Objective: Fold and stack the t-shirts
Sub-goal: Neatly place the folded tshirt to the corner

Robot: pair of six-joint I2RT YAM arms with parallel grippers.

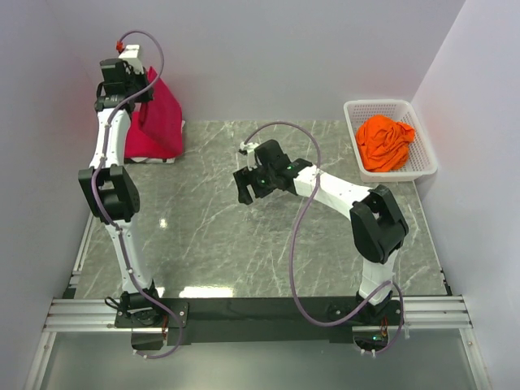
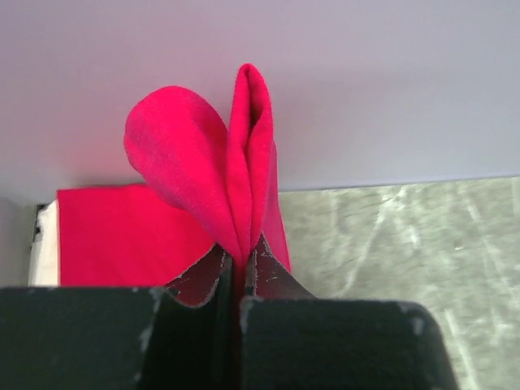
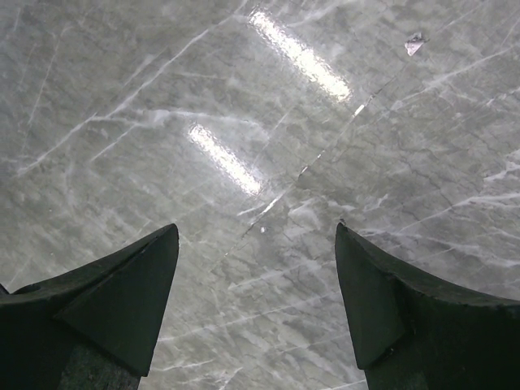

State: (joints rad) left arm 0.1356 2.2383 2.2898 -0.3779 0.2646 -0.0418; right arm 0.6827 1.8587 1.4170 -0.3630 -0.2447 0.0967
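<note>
Pinching a red shirt (image 2: 203,179) in left pincer (image 2: 236,276), holding it above the folded red pile (image 2: 122,236) at far-left tabletop (image 1: 244,244) corner; hovering right pincer (image 3: 258,301) spread mid-tabletop (leaving orange shirt (image 1: 385,142) crumpled in basket (image 1: 351,110)).

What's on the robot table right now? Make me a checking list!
Surface: glossy grey marble-patterned tabletop.
Job's things: crimson red cloth t-shirt lifted at far left; folded crimson red cloth below it; bright orange cloth t-shirt crumpled in white plastic lattice basket.
Clutter: one tiny pale fleck.
Grippers: left pincer shut on the lifted t-shirt; right pincer open over bare marble.
Cables: purple-grey cables along left arm and right arm.
Surroundings: plain white walls.
</note>
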